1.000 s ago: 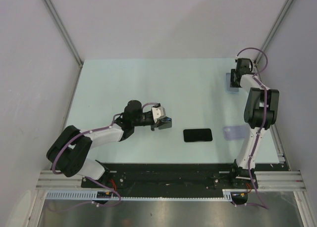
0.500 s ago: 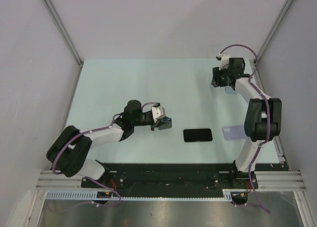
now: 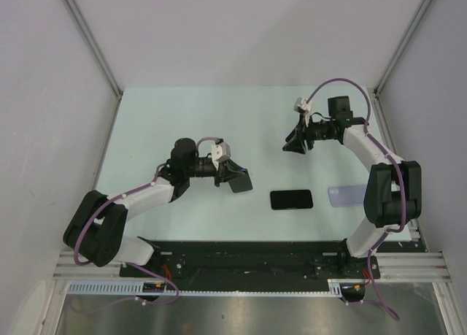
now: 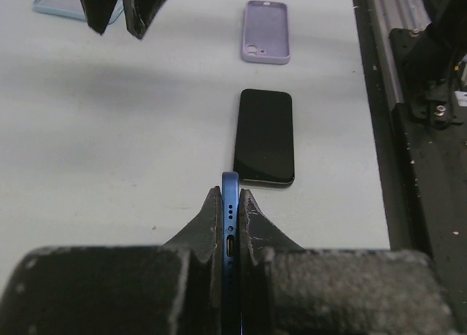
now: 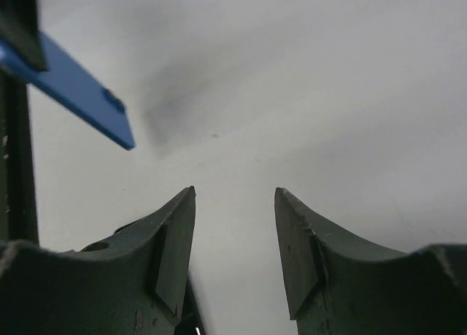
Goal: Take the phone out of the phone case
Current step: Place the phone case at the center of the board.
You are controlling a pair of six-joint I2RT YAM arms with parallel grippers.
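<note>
**A:** What has the left gripper (image 4: 230, 198) got?

**B:** It's clamped tight on a blue phone (image 4: 230, 233), jaws pressed to its two faces near the port end. The phone stands on edge and sticks out ahead, and as far as I can tell it's raised off the table (image 3: 182, 116). It looks bare. A light blue case (image 4: 62, 1) lies empty, well apart at the far side.

**A:** And the right gripper (image 5: 233, 196)?

**B:** Partly open, holding nothing. It hovers over bare table, and its wrist view shows the blue phone's end up and to one side.

**A:** So what's the worry?

**B:** Two things, I'd judge. The pinch sits at one end of a smooth slab, so a knock or a quick swing could make it pivot or slide out. And the right fingers are near enough that a misjudged reach could clip it.

**A:** And if it drops?

**B:** The black phone (image 4: 264, 134) lies near, straight ahead, with the lilac case (image 4: 266, 32) beyond it. The blue phone could land on glass.
</note>
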